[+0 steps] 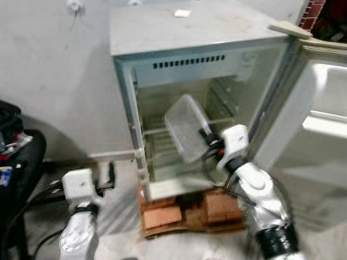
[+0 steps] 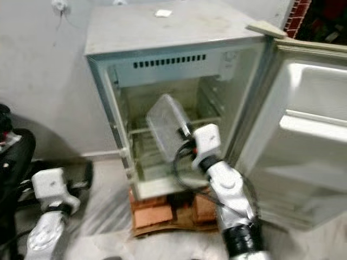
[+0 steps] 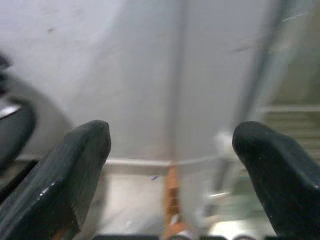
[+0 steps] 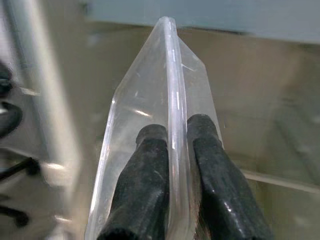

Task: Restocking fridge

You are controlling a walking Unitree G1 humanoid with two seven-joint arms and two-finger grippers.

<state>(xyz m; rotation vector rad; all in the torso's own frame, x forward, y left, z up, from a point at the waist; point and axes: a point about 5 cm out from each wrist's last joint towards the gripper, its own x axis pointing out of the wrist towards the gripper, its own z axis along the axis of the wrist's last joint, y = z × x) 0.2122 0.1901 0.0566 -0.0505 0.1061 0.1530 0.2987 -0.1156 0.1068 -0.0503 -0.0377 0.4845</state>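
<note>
Silver forearms are framing the head views: the right gripper point(image 1: 209, 140) is carrying a clear plastic container point(image 1: 187, 128), tilted, into the open fridge point(image 1: 190, 59) just above its wire shelf point(image 1: 154, 131), while the left gripper point(image 1: 111, 174) is waiting low beside the cabinet. Looking along the left wrist, its fingers point(image 3: 65, 175) are standing wide apart, holding nothing. Along the right wrist, both fingers are pinching the container's rim. Placing seems underway; next, the container probably needs levelling before release.
</note>
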